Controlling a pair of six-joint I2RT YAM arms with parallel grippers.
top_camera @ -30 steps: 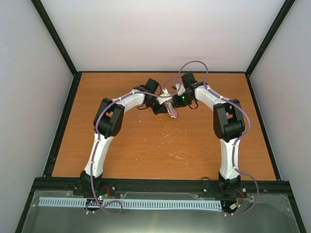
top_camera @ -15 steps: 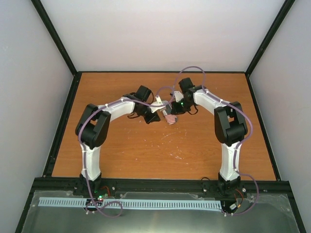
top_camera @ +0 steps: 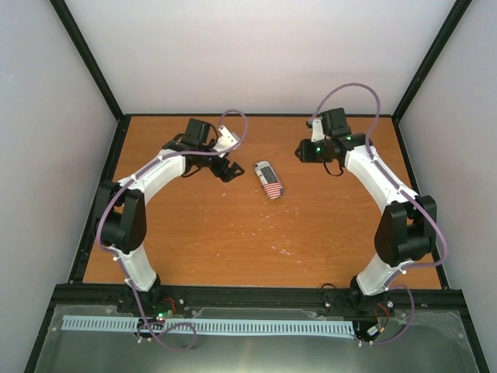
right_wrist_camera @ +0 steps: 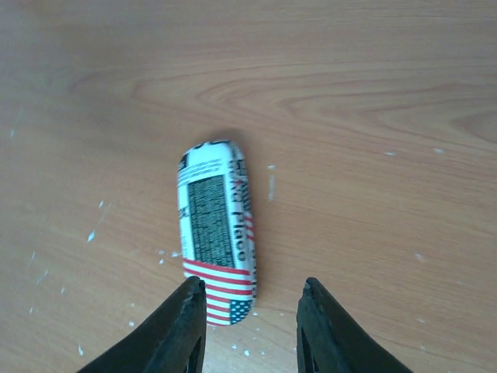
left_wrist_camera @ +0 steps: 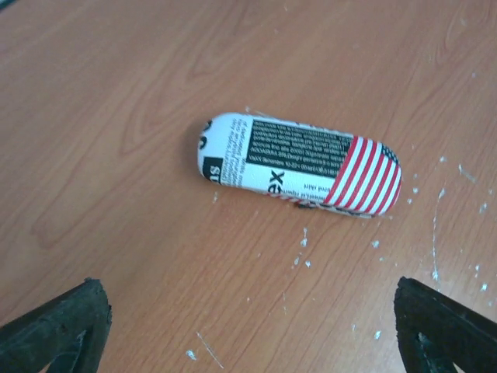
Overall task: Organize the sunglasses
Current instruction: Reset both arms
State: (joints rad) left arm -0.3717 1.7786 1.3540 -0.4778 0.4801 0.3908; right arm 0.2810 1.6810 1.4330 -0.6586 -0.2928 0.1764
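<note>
Sunglasses do not show in any view, so I cannot tell where they are or which way they point; the one thing lying out is a shut, oblong case [top_camera: 269, 179] printed with black-on-white newsprint, with red-and-white stripes at one end.

Nearest, the two arm bases sit at the front edge of the orange-brown wooden counter [top_camera: 194, 241]. Past them is bare wood, scattered with small white flecks [top_camera: 273, 218]. Nothing stands between either arm and the case.

The case lies flat around the middle of the counter's far half. Its long axis runs near to far, tilted a little: the striped end points toward the bases and slightly right, the newsprint end toward the back wall.

The left gripper [left_wrist_camera: 248, 311] hangs just left of the case, apart from it, its jaws spread wide and holding nothing. The right gripper [right_wrist_camera: 252, 311] hangs to the right and a little farther back, also apart; its jaws stand partly open with nothing held between them.
</note>
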